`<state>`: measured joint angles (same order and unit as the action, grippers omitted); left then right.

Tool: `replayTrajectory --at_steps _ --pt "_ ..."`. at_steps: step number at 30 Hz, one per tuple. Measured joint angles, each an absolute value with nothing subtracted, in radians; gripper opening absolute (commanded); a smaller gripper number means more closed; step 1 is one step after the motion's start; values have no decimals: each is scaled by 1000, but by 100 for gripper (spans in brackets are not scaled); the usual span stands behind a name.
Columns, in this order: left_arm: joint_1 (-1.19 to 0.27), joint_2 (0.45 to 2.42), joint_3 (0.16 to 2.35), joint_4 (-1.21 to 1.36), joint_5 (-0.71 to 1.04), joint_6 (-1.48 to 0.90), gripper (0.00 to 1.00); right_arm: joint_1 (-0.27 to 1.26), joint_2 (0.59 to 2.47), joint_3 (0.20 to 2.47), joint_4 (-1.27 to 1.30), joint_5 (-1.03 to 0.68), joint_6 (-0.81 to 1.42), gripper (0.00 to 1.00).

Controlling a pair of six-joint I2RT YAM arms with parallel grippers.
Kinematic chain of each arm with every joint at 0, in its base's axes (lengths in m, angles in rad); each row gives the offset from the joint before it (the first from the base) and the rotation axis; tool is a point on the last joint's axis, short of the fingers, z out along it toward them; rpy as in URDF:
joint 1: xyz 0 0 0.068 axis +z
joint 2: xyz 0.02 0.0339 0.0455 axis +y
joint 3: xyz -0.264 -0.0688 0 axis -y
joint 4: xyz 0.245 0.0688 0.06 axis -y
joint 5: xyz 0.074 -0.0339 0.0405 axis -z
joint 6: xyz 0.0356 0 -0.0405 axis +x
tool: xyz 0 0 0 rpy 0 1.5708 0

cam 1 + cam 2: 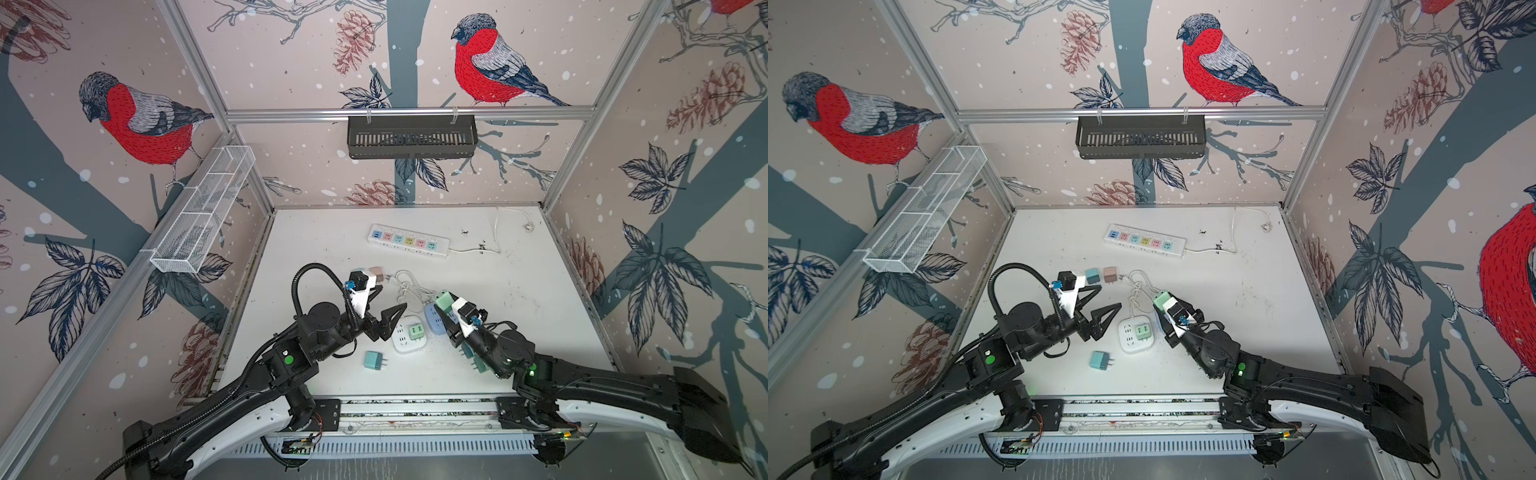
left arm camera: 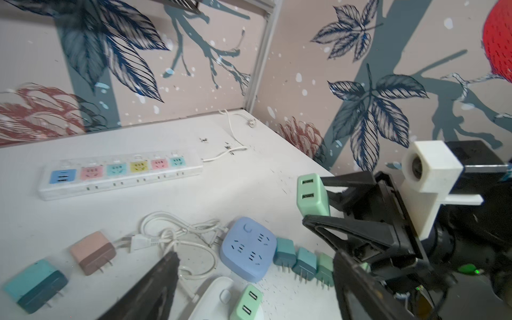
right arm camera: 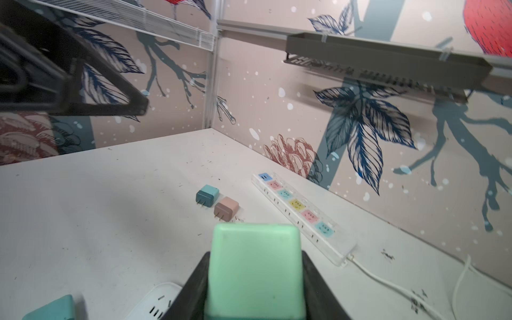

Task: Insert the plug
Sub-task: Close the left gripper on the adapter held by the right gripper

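The white table (image 1: 523,332) is filling the lower middle of both top views, and both arms are reaching in from the bottom edge. The left gripper (image 1: 1110,296) is hanging just left of centre, jaws spread wide with nothing between them. The right gripper (image 3: 255,259) is sitting just right of centre, clamping tight on both flanks of the mint-green plug (image 1: 441,301). That plug is riding up off the tabletop, just right of the white cable coil (image 1: 1138,291) and up and to the right of the white socket cube (image 1: 1136,334). Its twin USB face is showing in the left wrist view, but I can't see its prongs.

Further up the frame, the long power strip (image 1: 409,241) is lying slantwise with its pastel outlets facing up and its cord trailing off to the upper right. The white socket cube is carrying a second green plug (image 1: 1143,330) standing in it. A blue socket cube (image 2: 248,248) is sitting just beside it, partly under the right gripper. The cable coil is lying between the two grippers.

Now the small bits. A teal plug (image 1: 1099,360) is lying loose at lower centre. Another teal plug (image 1: 1092,275) and a brown-pink plug (image 1: 1110,274) are sitting side by side just above the left gripper.
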<state>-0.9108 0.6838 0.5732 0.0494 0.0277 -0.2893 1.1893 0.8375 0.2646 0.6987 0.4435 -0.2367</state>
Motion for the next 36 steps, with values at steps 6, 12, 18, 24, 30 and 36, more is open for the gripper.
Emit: replayTrajectory --at_steps 6,12,18,24,30,36 --pt "-911 741 580 79 142 -289 84 1188 839 225 786 312 -447 1" --pt "-911 763 582 126 246 -289 84 1186 845 215 847 255 -595 1" --pt "-911 782 582 146 314 -285 82 1187 860 203 883 199 -689 1" --pt "-913 812 593 145 342 -270 76 1209 884 213 892 161 -748 1" --pt "-934 842 608 144 367 -255 71 1233 902 225 898 156 -788 2" --pt "-990 890 644 117 361 -230 56 1240 916 242 898 156 -799 1"
